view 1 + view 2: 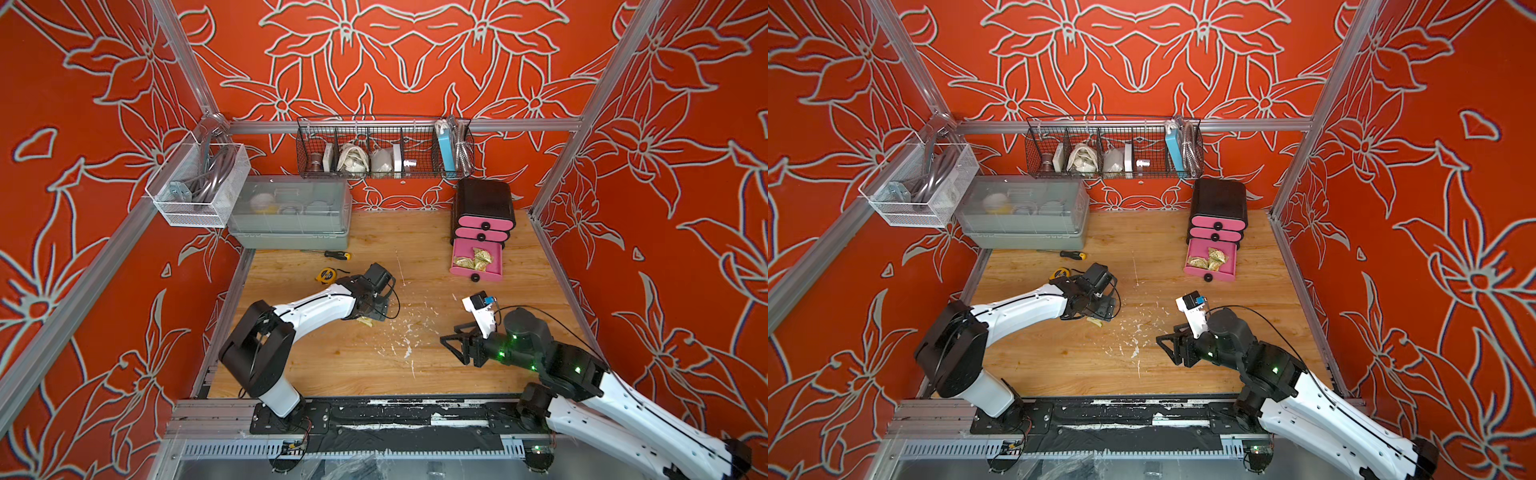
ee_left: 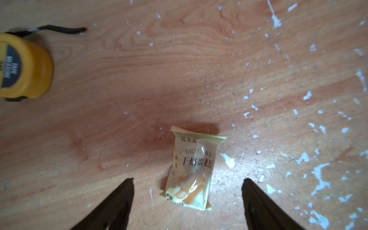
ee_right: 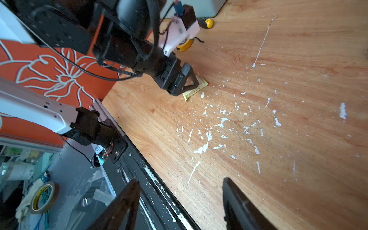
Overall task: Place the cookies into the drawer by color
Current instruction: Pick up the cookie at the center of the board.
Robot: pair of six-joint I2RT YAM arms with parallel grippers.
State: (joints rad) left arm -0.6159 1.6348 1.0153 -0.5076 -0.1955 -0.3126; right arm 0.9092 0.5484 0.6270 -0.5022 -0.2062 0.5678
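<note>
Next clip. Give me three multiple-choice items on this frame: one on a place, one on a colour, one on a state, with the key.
1. The loose packet lies: A in the wire basket; B on the table under the left gripper; C in the grey bin.
2. The packets in the open drawer are: A black; B blue; C yellow-green.
3. The chest has: A only its bottom drawer open; B all shut; C all open.
Key: 1 B, the left wrist view shows it there; 2 C, both top views show them; 3 A, the others sit flush.
</note>
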